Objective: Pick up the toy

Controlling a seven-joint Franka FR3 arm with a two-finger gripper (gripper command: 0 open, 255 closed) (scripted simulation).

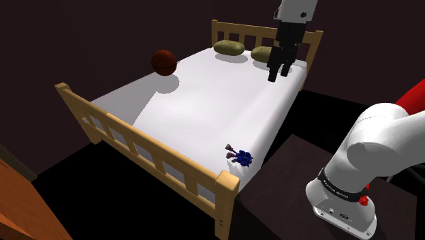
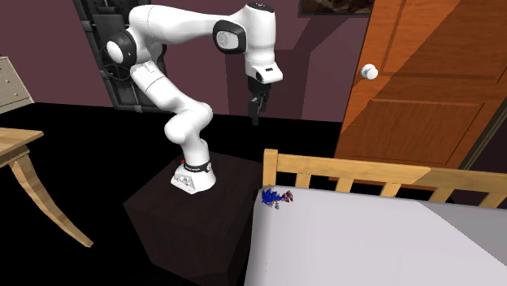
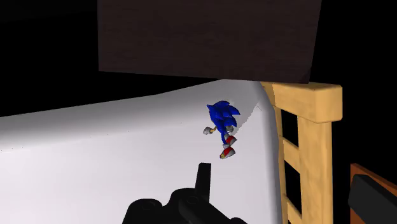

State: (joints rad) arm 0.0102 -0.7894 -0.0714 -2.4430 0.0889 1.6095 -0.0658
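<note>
The toy (image 1: 240,156) is a small blue figure with red shoes. It lies on the white bed (image 1: 204,95) near the corner by the slatted footboard (image 1: 156,153), close to my stand. It also shows in the second exterior view as the toy (image 2: 275,197), at the mattress corner. My gripper (image 1: 279,71) hangs high above the bed, open and empty, well apart from the toy. From the wrist, the toy (image 3: 222,121) lies ahead of my gripper (image 3: 289,191), whose fingers stand wide apart.
A dark red ball (image 1: 164,62) is about midway along the bed, and two olive pillows (image 1: 229,48) (image 1: 262,54) lie at the bed's far end by the headboard (image 1: 238,28). An orange door (image 2: 431,81) stands behind the bed. A wooden table (image 2: 24,162) shows at the second exterior view's left.
</note>
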